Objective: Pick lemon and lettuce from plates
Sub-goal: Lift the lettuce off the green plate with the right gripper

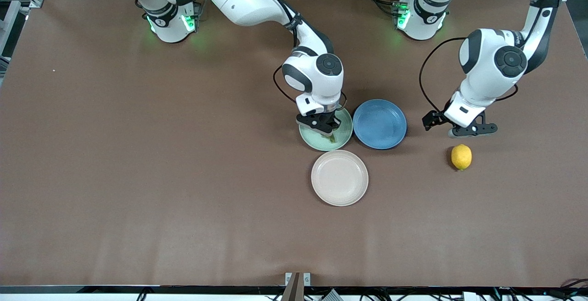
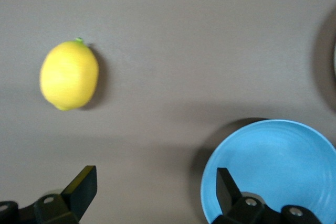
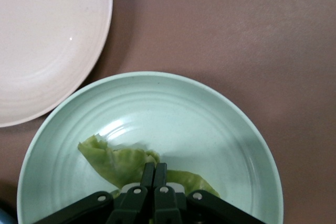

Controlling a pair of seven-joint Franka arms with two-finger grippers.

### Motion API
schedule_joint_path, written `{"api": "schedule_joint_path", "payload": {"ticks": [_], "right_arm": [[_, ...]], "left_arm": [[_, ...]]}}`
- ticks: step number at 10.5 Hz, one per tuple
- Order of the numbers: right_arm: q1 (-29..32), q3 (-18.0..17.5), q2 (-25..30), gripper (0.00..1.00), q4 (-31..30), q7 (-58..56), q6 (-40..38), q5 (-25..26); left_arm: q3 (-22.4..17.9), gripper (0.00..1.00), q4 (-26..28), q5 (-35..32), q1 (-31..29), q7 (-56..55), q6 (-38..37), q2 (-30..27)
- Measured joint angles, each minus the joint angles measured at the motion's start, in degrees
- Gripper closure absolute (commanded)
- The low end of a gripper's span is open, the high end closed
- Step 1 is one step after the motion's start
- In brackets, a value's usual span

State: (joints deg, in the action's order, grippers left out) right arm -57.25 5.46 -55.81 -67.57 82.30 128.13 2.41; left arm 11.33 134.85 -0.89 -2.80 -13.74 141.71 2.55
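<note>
**Right wrist view: fingers pinched on the lettuce in the mint plate**

Right wrist view shows us the right gripper [image 3: 154, 174] down in the mint green plate [image 3: 220, 124], its fingers [image 3: 148, 174] pressed together on the lettuce [image 3: 113, 158], a pale green wrinkled leaf lying on the plate's floor. We see the cream plate [image 3: 47, 40] just beside the mint one, touching it at the rim.

From the front we find the mint plate [image 1: 345, 141] touching or nearly touching the blue plate [image 1: 380, 123], which sits toward the left arm's end of the table. The cream plate [image 1: 339, 178] lies nearer the front camera than both and holds nothing.

We see the lemon [image 1: 461, 156] resting on the bare table, well apart from all three plates, toward the left arm's end. The left gripper [image 1: 461, 128] hangs above the table beside the lemon [image 2: 69, 75], its fingers [image 2: 81, 184] spread wide and holding nothing; one fingertip shows over the rim of the blue plate [image 2: 278, 156] in the left wrist view.
</note>
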Motion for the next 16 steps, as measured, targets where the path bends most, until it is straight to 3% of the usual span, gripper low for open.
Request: {"api": "schedule_joint_path", "payload": {"ticks": [2,5,9,11,14,16], "right_arm": [[0.3,0.6,0.4,1.00,1.4,-1.2,-2.5,0.0],[3.6,0.6,3.7,1.00,4.5,-5.6,-9.7,-0.1],[10.4,0.0,12.0,1.00,5.8,-21.8,-22.9,-4.8],[16.6,0.1,18.8,1.00,6.6,-33.4,-31.3,-7.6],[25.4,0.2,28.0,1.00,6.4,-48.5,-46.4,-7.9],[32.1,0.3,30.6,1.00,5.9,-58.6,-51.4,-7.8]], "left_arm": [[0.8,0.00,-1.7,0.0,0.0,0.0,-0.6,-0.4],[1.9,0.00,-10.3,0.0,0.0,0.0,-11.0,-1.0],[2.0,0.00,-23.2,0.0,0.0,0.0,-28.4,-1.4],[2.0,0.00,-30.3,0.0,0.0,0.0,-35.8,-1.9],[2.0,0.00,-33.2,0.8,-0.2,0.1,-39.0,-7.3],[1.9,0.00,-33.4,2.8,-0.2,0.1,-39.3,-9.4]]}}
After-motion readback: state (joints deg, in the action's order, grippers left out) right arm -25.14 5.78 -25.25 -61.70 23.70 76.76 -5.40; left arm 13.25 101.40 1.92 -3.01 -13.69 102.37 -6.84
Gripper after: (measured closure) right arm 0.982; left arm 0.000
